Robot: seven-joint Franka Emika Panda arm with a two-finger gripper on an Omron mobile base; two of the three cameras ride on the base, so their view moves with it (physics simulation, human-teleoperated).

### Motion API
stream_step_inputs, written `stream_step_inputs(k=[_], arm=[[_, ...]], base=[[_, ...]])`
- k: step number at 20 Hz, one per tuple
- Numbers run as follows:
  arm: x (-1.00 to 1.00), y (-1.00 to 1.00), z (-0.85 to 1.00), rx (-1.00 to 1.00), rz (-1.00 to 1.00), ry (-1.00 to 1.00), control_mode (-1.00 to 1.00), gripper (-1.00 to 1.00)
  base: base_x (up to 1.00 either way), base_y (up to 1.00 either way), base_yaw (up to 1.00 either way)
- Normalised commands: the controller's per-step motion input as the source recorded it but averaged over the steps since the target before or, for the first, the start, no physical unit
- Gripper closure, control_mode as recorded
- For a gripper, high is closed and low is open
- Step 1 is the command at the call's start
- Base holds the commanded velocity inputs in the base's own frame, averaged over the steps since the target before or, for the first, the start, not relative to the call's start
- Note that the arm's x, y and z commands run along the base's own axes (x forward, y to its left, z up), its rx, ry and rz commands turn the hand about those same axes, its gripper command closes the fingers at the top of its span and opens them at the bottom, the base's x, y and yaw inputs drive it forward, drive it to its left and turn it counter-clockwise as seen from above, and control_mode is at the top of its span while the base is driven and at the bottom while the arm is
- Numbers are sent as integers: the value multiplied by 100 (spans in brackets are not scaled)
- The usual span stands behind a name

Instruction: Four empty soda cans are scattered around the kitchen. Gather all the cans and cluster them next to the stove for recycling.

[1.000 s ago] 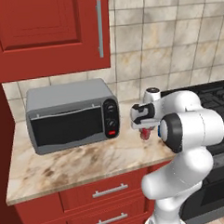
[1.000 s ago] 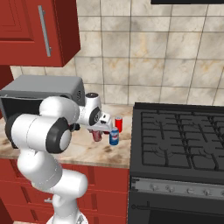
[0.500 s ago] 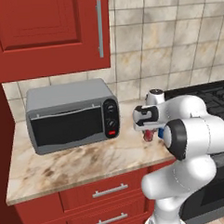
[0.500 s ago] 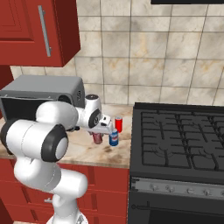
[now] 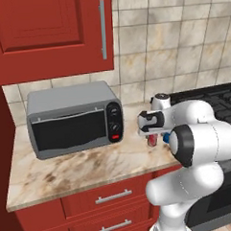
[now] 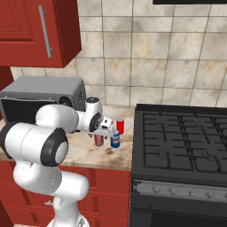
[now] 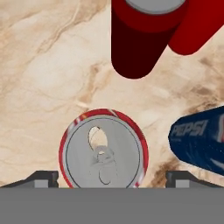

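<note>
Marble counter beside the stove (image 5: 222, 100): the claw (image 5: 152, 134) hangs over a red can (image 5: 151, 141). From the right, a blue can (image 6: 115, 140) crowds it. Hand view: fingers (image 7: 41, 178) spread, straddling the can; a careless lift may topple neighbours.

White arm reaches over the table (image 6: 91, 156), tool (image 6: 105, 131) right above a red can (image 6: 99, 140). Blue can (image 6: 115, 140) just beside it, another red can (image 6: 119, 125) behind, stove (image 6: 181, 146) alongside.
</note>
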Motion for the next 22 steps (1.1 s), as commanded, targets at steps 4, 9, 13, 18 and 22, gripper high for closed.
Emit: stream_step_inputs(k=[4, 9, 13, 18, 22], arm=[[-1, 0, 3, 0, 0, -9, -100, -100], [-20, -1, 23, 0, 0, -8, -100, -100], [-26, 0, 28, 0, 0, -7, -100, -100], [-28, 0, 35, -1, -1, -8, -100, -100], [-25, 0, 44, 0, -1, -8, -100, -100]], base=[[0, 0, 0], [0, 0, 0], [0, 0, 0], [0, 0, 0], [0, 0, 0]])
